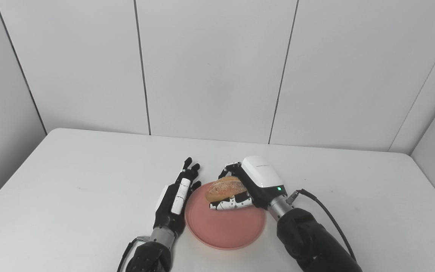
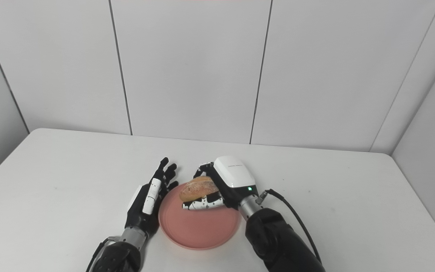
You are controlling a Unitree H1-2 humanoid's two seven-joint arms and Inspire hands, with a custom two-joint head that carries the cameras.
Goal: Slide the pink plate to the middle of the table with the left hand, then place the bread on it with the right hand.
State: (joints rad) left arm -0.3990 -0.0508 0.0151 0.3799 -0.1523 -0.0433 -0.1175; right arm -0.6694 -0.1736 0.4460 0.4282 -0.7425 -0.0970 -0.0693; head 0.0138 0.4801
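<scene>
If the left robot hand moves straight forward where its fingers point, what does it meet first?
Probably nothing: the left robot hand points past the pink plate rim, over bare table toward the wall.

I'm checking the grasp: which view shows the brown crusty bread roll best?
The left eye view, marginally: the brown crusty bread roll shows its crust clearly, gripped by the right hand above the round pink plate. The right eye view shows nearly the same, from slightly to the side.

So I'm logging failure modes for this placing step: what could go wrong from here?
1. The right hand grips the crusty brown bread roll above the far edge of the round pink plate; released there, it might roll off onto the white table.
2. The open left hand stands against the plate's left rim and could nudge it.
</scene>
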